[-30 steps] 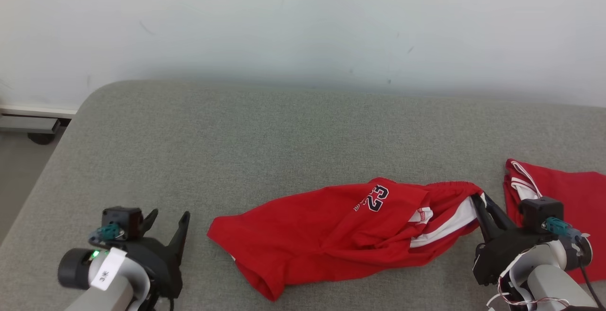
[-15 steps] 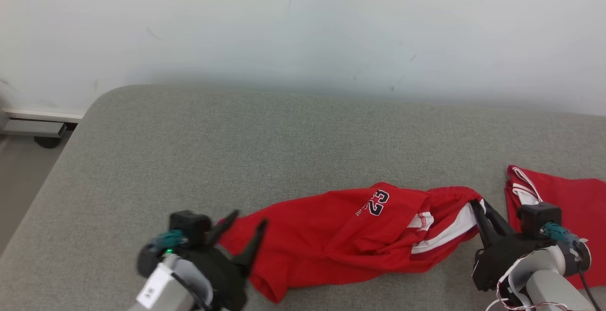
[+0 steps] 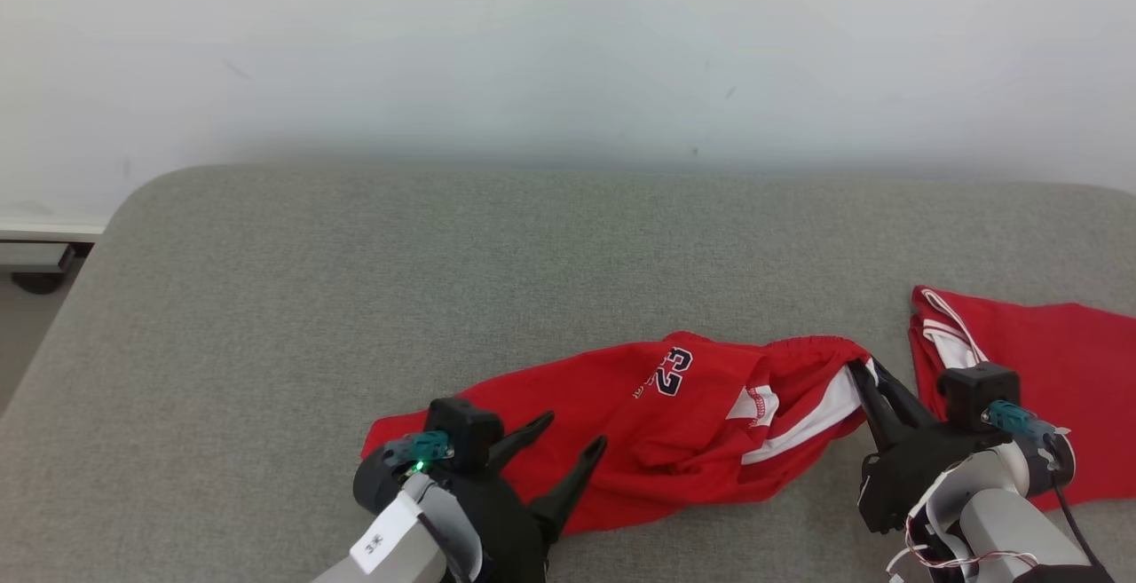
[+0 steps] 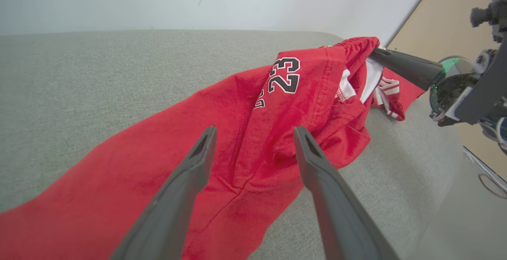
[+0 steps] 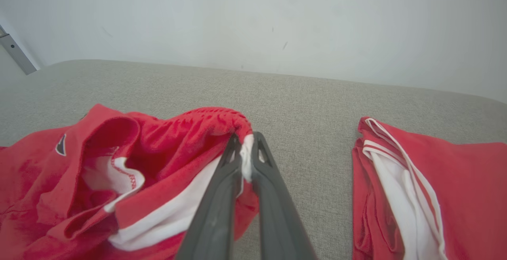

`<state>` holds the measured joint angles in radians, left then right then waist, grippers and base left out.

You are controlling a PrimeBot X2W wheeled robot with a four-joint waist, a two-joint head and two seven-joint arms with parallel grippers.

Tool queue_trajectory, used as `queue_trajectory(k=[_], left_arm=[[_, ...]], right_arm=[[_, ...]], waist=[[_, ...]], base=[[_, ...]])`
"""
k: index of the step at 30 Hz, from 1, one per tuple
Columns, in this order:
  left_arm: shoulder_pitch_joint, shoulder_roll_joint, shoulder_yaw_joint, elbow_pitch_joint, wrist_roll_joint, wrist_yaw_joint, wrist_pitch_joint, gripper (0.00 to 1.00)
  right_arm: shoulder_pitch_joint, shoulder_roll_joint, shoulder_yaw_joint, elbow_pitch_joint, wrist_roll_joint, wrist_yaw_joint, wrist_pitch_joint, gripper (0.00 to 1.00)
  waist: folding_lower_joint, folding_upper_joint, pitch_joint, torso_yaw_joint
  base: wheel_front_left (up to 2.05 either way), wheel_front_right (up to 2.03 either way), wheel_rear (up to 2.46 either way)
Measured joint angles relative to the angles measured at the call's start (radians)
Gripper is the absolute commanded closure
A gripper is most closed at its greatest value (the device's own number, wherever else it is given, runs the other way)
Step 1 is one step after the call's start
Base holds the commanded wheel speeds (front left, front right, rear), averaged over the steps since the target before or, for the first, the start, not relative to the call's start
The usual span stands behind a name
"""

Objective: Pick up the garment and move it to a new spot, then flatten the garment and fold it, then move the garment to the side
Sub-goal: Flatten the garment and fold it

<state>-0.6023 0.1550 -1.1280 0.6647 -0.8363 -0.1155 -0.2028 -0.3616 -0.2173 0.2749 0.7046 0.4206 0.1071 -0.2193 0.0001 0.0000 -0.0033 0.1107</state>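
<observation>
The rumpled red cloth shorts marked 23 [image 3: 639, 423] lie on the grey padded surface [image 3: 355, 281], waistband clenched in the jaws of the right gripper [image 3: 863, 377], the left gripper [image 3: 575, 432] poised above the leg end with jaws released, so flattening, folding and setting aside look undone.

Red garment [image 3: 621, 423] (numbered 23) lies crumpled, perhaps shorts.
</observation>
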Motion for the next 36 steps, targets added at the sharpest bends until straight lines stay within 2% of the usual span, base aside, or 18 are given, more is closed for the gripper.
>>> queue_trajectory(k=[8,20,21,22,23,25,26,36], left_arm=[[-0.074,-0.075,-0.037,0.085,0.0,-0.008,0.057,0.0],[-0.127,-0.096,-0.089,0.208,-0.007,-0.009,0.106,0.0],[-0.127,-0.097,-0.097,0.208,-0.011,-0.009,0.107,0.27],[-0.127,-0.099,-0.106,0.208,-0.012,-0.009,0.107,0.34],[-0.127,-0.101,-0.109,0.207,-0.02,-0.009,0.107,0.51],[-0.127,-0.105,-0.116,0.206,-0.03,-0.009,0.107,0.78],[-0.127,-0.106,-0.12,0.204,-0.034,-0.009,0.107,1.0],[-0.192,-0.108,-0.123,0.209,-0.056,-0.009,0.063,1.0]], right_arm=[[-0.03,0.008,0.011,0.001,0.0,0.0,0.001,1.0],[-0.042,0.018,0.017,0.007,-0.007,0.003,0.003,1.0],[-0.042,0.018,0.017,0.007,-0.007,0.003,0.004,1.0],[-0.043,0.019,0.018,0.008,-0.007,0.003,0.003,1.0],[-0.046,0.02,0.019,0.01,-0.007,0.003,0.003,1.0],[-0.059,0.023,0.021,0.011,-0.007,0.003,0.003,1.0],[-0.063,0.025,0.021,0.011,-0.008,0.003,0.003,1.0],[-0.059,0.018,0.009,0.027,-0.007,0.002,-0.001,1.0]], waist=[[0.0,0.0,0.031,-0.032],[0.0,0.0,0.065,-0.056],[0.0,0.0,0.067,-0.056],[-0.0001,0.0,0.068,-0.056],[-0.0002,0.0,0.069,-0.056],[-0.0001,0.0001,0.072,-0.057],[-0.0001,0.0,0.073,-0.057],[-0.0002,0.0001,0.076,-0.041]], base=[[0.0,0.0,0.0],[0.0,0.0,0.0],[0.0,0.0,0.0],[0.0,0.0,0.0],[0.0,0.0,0.0],[0.0,0.0,0.0],[0.0,0.0,0.0],[0.0,0.0,0.0]])
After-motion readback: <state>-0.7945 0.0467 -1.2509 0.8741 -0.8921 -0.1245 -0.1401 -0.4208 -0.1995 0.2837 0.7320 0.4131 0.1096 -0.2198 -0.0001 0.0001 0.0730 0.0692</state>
